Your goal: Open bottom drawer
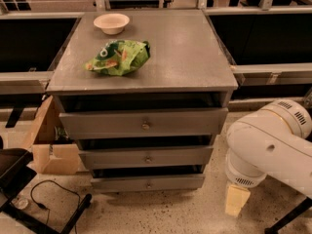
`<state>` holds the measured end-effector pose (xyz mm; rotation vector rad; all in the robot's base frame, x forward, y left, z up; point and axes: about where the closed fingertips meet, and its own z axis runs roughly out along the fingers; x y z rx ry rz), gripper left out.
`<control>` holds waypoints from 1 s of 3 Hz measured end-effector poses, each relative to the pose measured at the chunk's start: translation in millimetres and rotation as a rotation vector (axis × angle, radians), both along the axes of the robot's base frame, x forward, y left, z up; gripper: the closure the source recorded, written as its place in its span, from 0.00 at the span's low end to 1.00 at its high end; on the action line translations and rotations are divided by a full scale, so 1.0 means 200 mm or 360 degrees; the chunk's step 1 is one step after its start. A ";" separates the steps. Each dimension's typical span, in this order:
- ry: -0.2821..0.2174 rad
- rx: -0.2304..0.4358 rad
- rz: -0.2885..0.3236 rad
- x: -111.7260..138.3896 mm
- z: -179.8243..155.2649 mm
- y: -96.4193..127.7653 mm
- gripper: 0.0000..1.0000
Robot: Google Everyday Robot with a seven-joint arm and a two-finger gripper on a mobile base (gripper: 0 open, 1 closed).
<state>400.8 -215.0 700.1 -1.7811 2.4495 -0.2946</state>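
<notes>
The grey three-drawer cabinet (146,72) stands in the middle of the camera view. The bottom drawer (122,184) is its lowest tier, a slim flat grey front with a small round knob (148,184) at the centre, and it sits pushed in. My gripper (236,200) hangs as a cream-coloured piece below the white arm (273,145), near the floor. It is to the right of the bottom drawer's right end and apart from it, touching nothing.
A white bowl (111,22) and a green chip bag (118,57) lie on the cabinet top. A cardboard box (48,145) stands at the cabinet's left, with a black cable (48,194) and black gear (12,174) on the floor. A black leg (287,218) is at the lower right.
</notes>
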 end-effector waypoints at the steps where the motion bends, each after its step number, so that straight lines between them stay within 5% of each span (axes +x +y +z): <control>1: 0.0046 0.0012 0.0019 0.05 -0.22 0.05 0.00; 3: 0.0086 0.0112 0.0094 0.19 -1.01 0.23 0.00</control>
